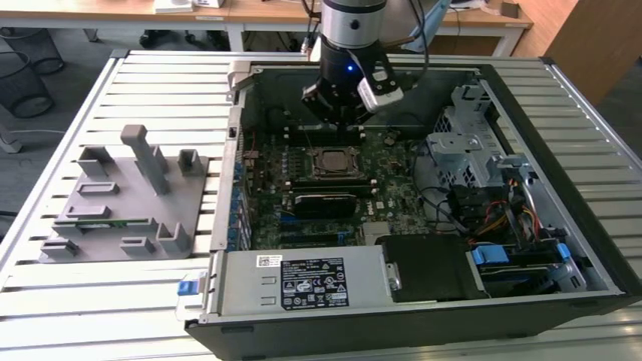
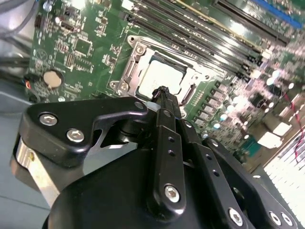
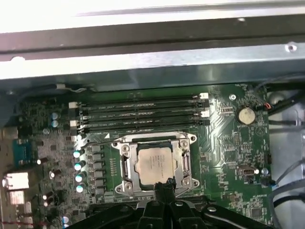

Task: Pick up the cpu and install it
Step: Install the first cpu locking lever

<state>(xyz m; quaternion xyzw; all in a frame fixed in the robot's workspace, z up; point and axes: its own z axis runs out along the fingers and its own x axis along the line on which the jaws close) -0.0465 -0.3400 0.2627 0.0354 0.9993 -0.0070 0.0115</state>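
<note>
Hanging inside the open computer case (image 1: 561, 113) in the exterior view, the gripper (image 1: 337, 114) is poised over the motherboard (image 1: 396, 184), just on the far side of the socket (image 1: 332, 150). The cpu (image 1: 331, 162) lies flat in that socket with its silvery top up, apart from the gripper. On the exterior view's left a grey fixture (image 1: 120, 199) with upright posts rests on the slatted table (image 1: 110, 308), close beside the case, and the power supply (image 1: 301, 282) fills the case's near edge. In the second wrist view the gripper (image 2: 160, 91) has its black fingers (image 2: 164, 143) drawn together into one narrow tip with nothing between them. That tip shows in front of the cpu (image 2: 162, 75), which is seated squarely within the metal socket (image 2: 135, 50). A round coin battery (image 2: 52, 78) sits on the green board well to one side, and the long memory slots (image 2: 205, 26) run past the socket's other side. In the first wrist view the cpu (image 3: 153, 164) again lies level in the socket (image 3: 125, 164), and the closed, empty gripper (image 3: 165, 184) overlaps the chip's rim. Whether it touches the chip cannot be told. The memory slots (image 3: 143, 114) lie between the socket and the case wall (image 3: 143, 62), and the coin battery (image 3: 246, 114) sits off to the side.
</note>
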